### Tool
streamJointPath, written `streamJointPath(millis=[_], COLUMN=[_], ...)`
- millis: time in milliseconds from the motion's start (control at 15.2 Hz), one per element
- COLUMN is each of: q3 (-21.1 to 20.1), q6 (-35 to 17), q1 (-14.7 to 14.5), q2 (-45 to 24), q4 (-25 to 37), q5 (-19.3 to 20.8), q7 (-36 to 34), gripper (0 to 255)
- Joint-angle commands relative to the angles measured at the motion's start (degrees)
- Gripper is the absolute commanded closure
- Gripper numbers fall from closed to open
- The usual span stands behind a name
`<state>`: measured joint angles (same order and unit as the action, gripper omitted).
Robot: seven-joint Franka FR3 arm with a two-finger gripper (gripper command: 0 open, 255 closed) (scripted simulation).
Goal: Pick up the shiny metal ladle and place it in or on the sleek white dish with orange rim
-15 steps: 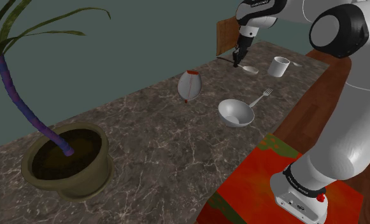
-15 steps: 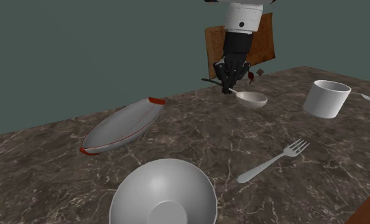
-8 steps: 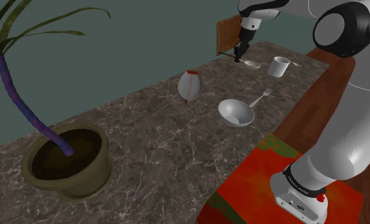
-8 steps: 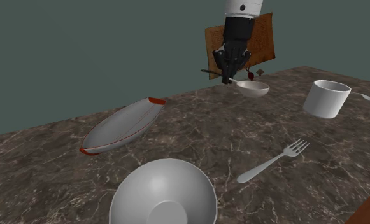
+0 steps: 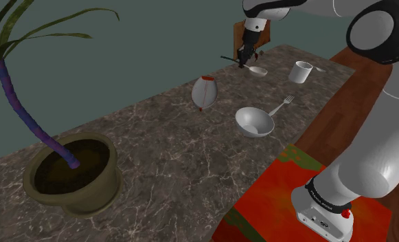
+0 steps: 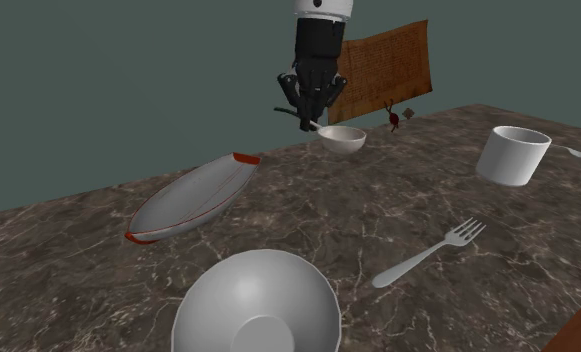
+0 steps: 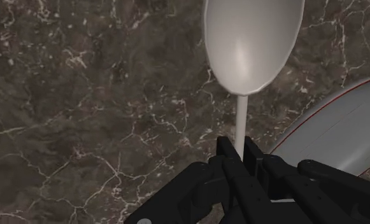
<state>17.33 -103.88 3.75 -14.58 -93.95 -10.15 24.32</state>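
the gripper (image 6: 309, 121) clamps the ladle (image 6: 344, 139) by its handle, long axis near level, bowl pointing toward the second exterior view's right.

A grey bowl (image 5: 254, 122) sits just beside a fork (image 5: 281, 106) on the marble counter (image 5: 150, 148). A white mug (image 5: 301, 71) stands farther back, and a potted plant (image 5: 73, 173) is at the shoulder view's near left.
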Motion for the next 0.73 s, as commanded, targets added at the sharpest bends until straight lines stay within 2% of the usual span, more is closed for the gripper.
streamJointPath(millis=[0,660], q3=[-0.9,-5.7], q6=[-1.0,-1.4], q1=[-1.7,-9.4], q2=[0.6,0.0], q4=[-1.2,0.5], q5=[0.2,0.6], q7=[-2.6,-15.1], gripper=[255,255])
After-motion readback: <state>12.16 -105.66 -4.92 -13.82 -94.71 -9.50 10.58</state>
